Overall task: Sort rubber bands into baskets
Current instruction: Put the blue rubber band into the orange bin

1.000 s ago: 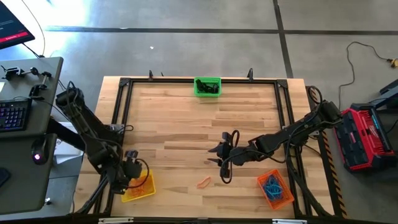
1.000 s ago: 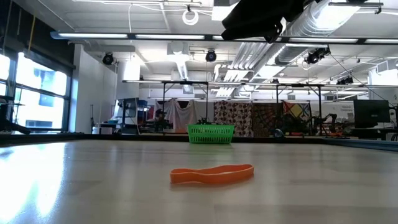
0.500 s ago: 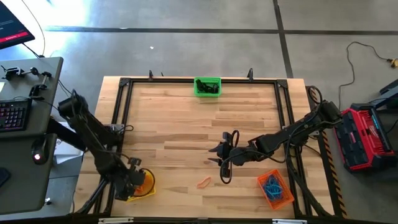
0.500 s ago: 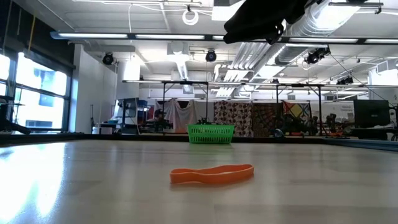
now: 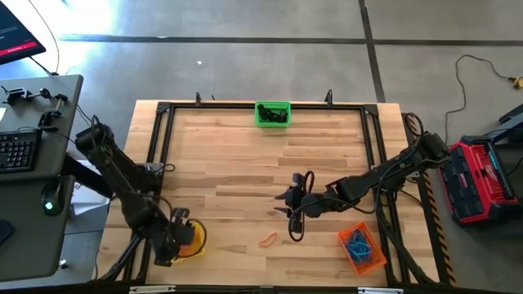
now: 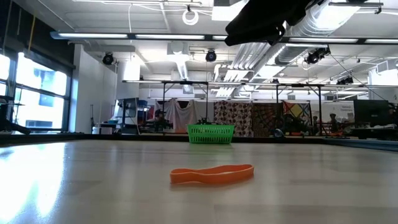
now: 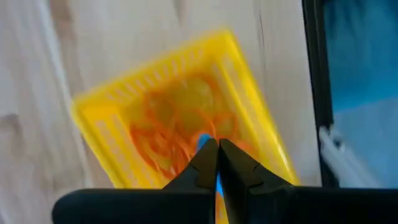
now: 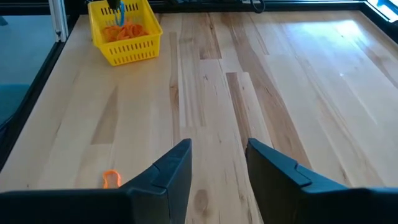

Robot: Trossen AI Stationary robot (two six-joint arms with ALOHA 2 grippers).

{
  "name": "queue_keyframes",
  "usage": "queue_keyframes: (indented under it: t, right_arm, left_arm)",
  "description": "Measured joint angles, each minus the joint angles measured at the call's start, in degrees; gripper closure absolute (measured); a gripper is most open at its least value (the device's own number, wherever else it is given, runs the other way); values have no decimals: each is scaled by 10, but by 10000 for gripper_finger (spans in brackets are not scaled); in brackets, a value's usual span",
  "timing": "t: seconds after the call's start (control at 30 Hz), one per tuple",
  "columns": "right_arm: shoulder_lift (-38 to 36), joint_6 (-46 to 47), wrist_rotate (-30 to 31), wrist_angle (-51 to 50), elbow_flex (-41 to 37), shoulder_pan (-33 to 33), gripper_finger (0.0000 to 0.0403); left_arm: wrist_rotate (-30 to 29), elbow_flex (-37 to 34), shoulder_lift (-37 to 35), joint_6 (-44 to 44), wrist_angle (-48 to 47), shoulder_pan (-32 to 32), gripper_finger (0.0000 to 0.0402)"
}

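A smooth pale wooden table [image 5: 245, 163] with a slight sheen carries glossy plastic mesh baskets [image 8: 124, 31].

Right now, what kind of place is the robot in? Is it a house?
Not a house. It looks like a big workshop or robot lab: bare ceiling pipes and lights overhead, a concrete floor around the wooden table, and a keyboard desk beside it.

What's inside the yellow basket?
The yellow basket holds a pile of orange rubber bands. The left end effector, shut, hangs over it with something blue at its tips. Whatever lies beneath the fingers is covered.
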Motion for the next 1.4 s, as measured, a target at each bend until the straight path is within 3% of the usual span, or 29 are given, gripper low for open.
queue_keyframes:
  t: [0.27,0.5,0.67,1.03,1.23,1.4]
  right_arm:
    - [0,-5,29,1,0,4,259]
    - [37,-36,31,70,0,5,234]
    - [65,-40,31,126,0,5,221]
    - [70,-85,34,214,0,8,221]
    - [70,-123,49,243,0,7,252]
    - [70,-136,48,255,0,4,327]
  left_arm:
    - [-73,5,-11,-11,18,92,401]
    - [-130,5,-11,68,195,205,401]
    - [-131,5,-11,148,320,265,401]
    - [-129,5,-11,217,423,315,401]
    - [-129,5,-11,231,438,319,401]
    - [-129,5,-11,249,454,324,401]
